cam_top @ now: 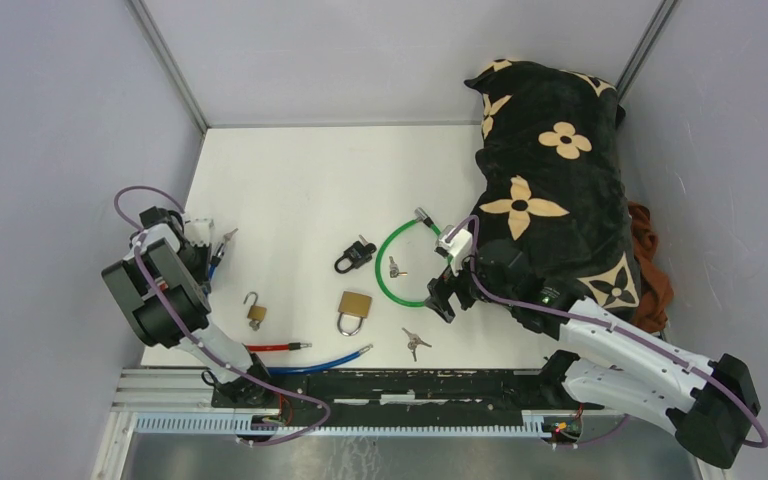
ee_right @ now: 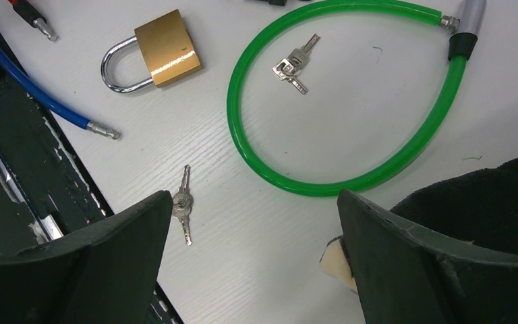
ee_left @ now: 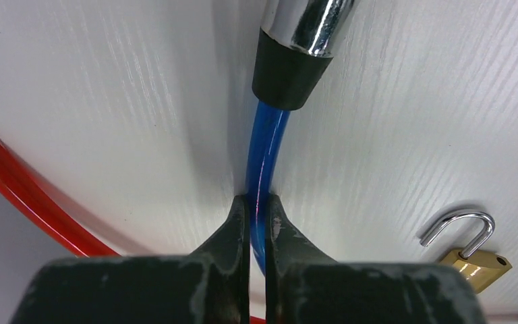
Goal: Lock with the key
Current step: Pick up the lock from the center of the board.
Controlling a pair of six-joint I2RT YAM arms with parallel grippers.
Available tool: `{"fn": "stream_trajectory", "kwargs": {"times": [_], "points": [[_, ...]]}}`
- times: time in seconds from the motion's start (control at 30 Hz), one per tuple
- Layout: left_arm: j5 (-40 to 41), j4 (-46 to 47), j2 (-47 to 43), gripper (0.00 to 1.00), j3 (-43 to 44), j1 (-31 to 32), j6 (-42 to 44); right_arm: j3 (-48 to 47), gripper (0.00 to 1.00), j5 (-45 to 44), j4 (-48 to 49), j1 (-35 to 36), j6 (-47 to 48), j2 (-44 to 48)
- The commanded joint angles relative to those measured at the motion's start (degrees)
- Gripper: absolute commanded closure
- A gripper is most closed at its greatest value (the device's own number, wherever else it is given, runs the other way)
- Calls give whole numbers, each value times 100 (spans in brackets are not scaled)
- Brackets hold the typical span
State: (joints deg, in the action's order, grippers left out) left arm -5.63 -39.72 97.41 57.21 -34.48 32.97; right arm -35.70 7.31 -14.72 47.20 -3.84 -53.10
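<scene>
My left gripper point(ee_left: 257, 202) is shut on the blue cable point(ee_left: 264, 155), just behind its black collar and chrome lock head point(ee_left: 305, 25). In the top view it point(cam_top: 217, 250) sits at the table's left edge. The blue cable's free pin end point(cam_top: 360, 351) lies near the front. My right gripper point(ee_right: 253, 202) is open and empty, low over the table point(cam_top: 447, 295). A pair of keys point(ee_right: 183, 204) lies by its left finger. A second pair of keys point(ee_right: 294, 63) lies inside the green cable loop point(ee_right: 351, 183).
A shut brass padlock point(cam_top: 354, 310), a small open brass padlock point(cam_top: 256, 312) and a black lock point(cam_top: 355, 257) lie mid-table, and a red cable point(cam_top: 275, 347) lies at the front left. A black bag with beige flowers point(cam_top: 550, 190) fills the right side, touching my right gripper. The metal rail point(cam_top: 410, 385) runs along the front.
</scene>
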Motion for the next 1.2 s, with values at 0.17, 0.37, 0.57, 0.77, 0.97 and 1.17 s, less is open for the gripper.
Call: {"fn": "stream_trajectory", "kwargs": {"times": [0.17,0.37,0.57,0.77,0.97,1.17], "points": [[-1421,176,-1333,98,-369,202,725,-465,2,1082,771,32,406,-407],[-1027,250,-3364,98,-792,1497,2085,-1904,2,916,694,-4,1255,-1333],[-452,-489,-3459,98,38,2645,3011,-3347,2,1842,764,-570,1103,-2433],[333,419,-4194,98,-322,4791,4569,-4397,5,2580,1016,-1034,155,-3440],[518,1187,-5383,98,-1383,5959,5905,-4612,19,3159,1073,-852,-497,-4385],[387,1440,-5851,98,-1888,6270,6539,-5174,18,3478,1353,-226,-729,-5141]]}}
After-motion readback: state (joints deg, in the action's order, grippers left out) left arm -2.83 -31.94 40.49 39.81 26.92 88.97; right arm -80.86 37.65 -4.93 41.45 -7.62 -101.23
